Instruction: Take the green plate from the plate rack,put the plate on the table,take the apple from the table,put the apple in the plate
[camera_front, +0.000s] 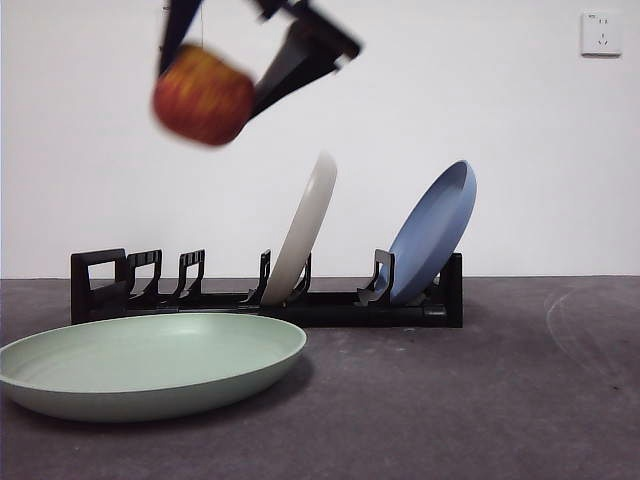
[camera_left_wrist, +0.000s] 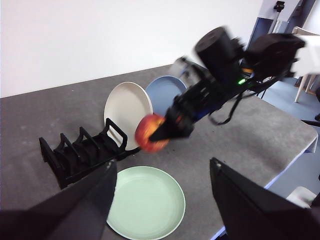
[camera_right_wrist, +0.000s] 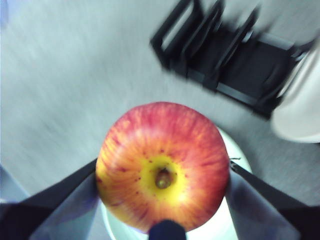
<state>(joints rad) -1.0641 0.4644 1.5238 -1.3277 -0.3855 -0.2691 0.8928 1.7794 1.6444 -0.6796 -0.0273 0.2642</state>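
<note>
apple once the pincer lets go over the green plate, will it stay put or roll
The apple is round, so it may roll a little. The green plate is shallow with a raised rim, which probably stops it. Held high in the right pincer, it could bounce if dropped.

No text, label or number can be read anywhere

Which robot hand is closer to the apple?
Right. The right gripper has its jaws clamped on the apple, high above the green plate. The left gripper waits apart, jaws open.
</note>
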